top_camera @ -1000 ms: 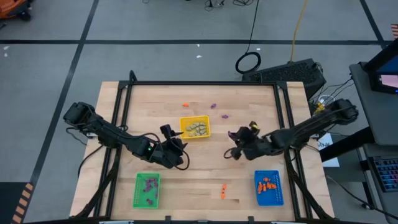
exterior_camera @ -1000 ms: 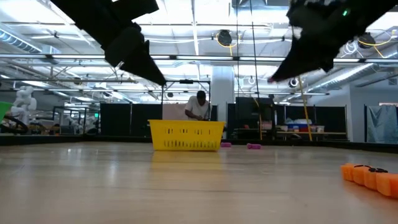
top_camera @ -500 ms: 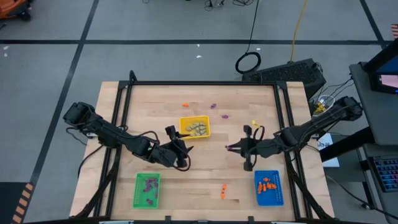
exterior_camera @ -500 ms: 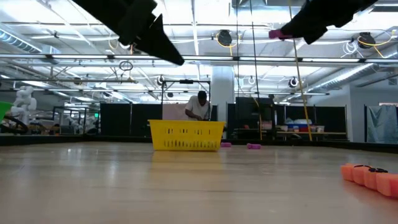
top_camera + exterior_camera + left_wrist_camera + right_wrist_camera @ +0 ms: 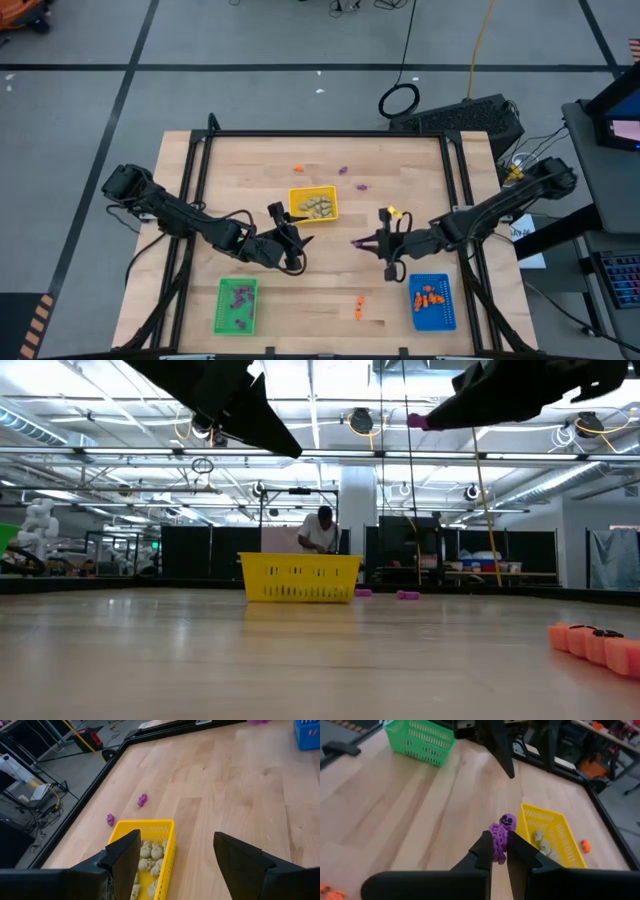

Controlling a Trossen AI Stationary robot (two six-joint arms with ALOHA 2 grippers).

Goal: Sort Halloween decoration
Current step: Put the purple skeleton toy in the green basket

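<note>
Purple skeleton (image 5: 499, 840) in right pincer (image 5: 498, 851) (overhead: speck).

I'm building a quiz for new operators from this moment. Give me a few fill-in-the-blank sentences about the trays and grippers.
1. The right gripper is shut on a ____ trinket.
2. The pale trinkets lie in the ____ tray.
3. The orange trinkets in a tray lie in the ____ one.
4. The left gripper is ____ and holds nothing.

Missing words: purple; yellow; blue; open
</note>
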